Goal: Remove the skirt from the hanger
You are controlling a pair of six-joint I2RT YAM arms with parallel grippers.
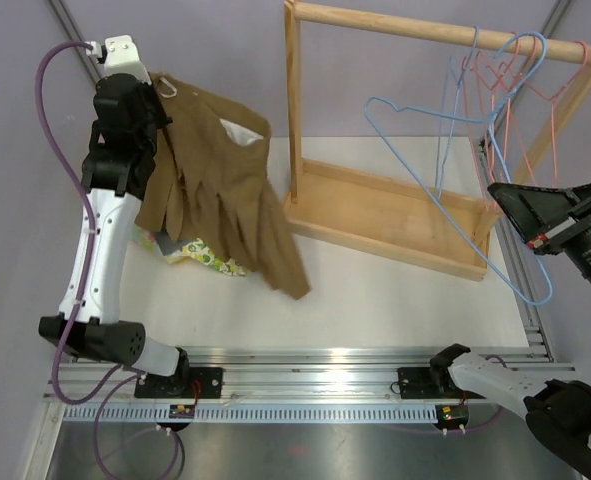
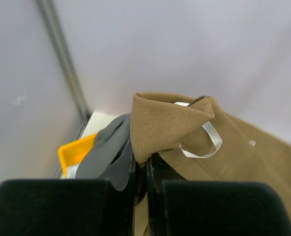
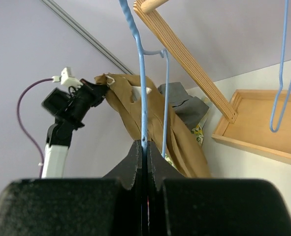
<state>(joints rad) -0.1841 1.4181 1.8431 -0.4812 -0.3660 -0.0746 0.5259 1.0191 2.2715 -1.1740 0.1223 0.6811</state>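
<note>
The brown skirt [image 1: 220, 190] hangs free from my left gripper [image 1: 160, 95], which is raised at the far left and shut on its waistband. In the left wrist view the fingers pinch a fold of the skirt [image 2: 170, 123] at the left gripper [image 2: 140, 164], beside a white hanging loop [image 2: 209, 142]. My right gripper [image 1: 495, 195] is shut on the wire of a light blue hanger [image 1: 475, 235] at the right, apart from the skirt. The right wrist view shows the hanger wire [image 3: 143, 98] clamped in the right gripper [image 3: 145, 145], with the skirt [image 3: 130, 108] beyond it.
A wooden clothes rack [image 1: 385, 210] stands at the back centre, with several pink and blue wire hangers [image 1: 505, 70] on its rod. A floral cloth [image 1: 210, 255] lies on the table under the skirt. A grey garment [image 3: 184, 105] lies behind it.
</note>
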